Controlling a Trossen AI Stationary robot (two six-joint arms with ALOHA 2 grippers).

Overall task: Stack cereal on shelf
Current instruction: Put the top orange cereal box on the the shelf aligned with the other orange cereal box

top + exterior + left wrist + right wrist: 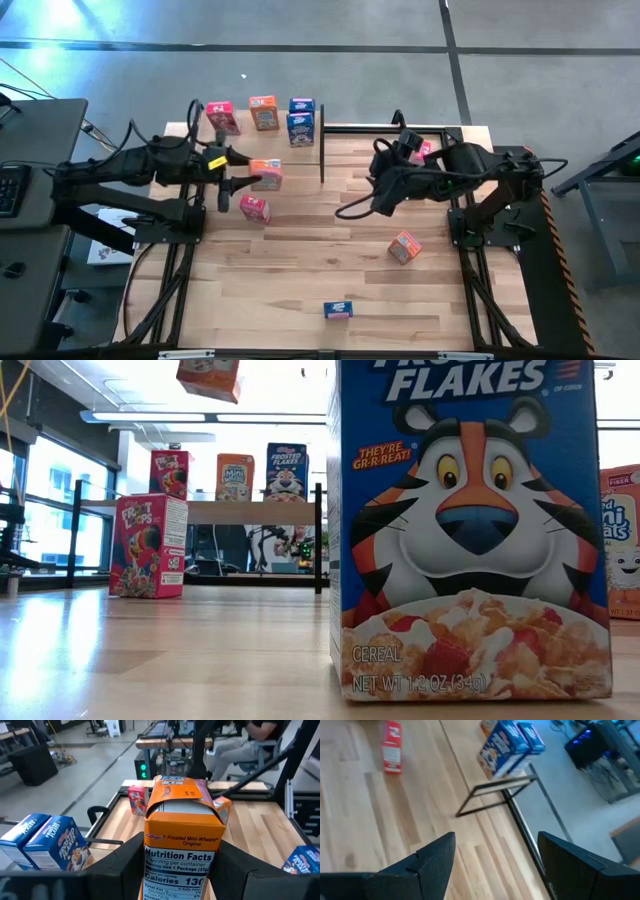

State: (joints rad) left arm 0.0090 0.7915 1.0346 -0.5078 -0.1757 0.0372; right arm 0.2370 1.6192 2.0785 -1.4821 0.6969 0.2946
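Note:
My left gripper [252, 181] [180, 880] is shut on an orange cereal box [266, 173] [182, 835], which shows high in the low view [210, 378]. The shelf [250, 133] [200, 510] at the far left carries a pink box [222, 117], an orange box [264, 112] and two blue boxes [300, 120] [507, 747], all resting on their bases. Another pink box [255, 208] [148, 545] stands on the table near the left gripper. My right gripper [377, 168] [495, 855] is open over the table's middle and touches nothing. My left gripper pinches the orange box between its two fingers [120, 865], one on each broad face, with the narrow nutrition panel [180, 860] facing the wrist camera. The fingers reach in level from the table's left. The box is lifted clear of the table, and its end flaps [182, 795] point up.
A blue box [338, 309] [470, 530] stands near the table's near edge. An orange box [404, 246] [620, 540] lies right of centre, and a pink box [425, 150] sits behind the right arm. A black frame post [322, 155] [485, 805] stands beside the shelf.

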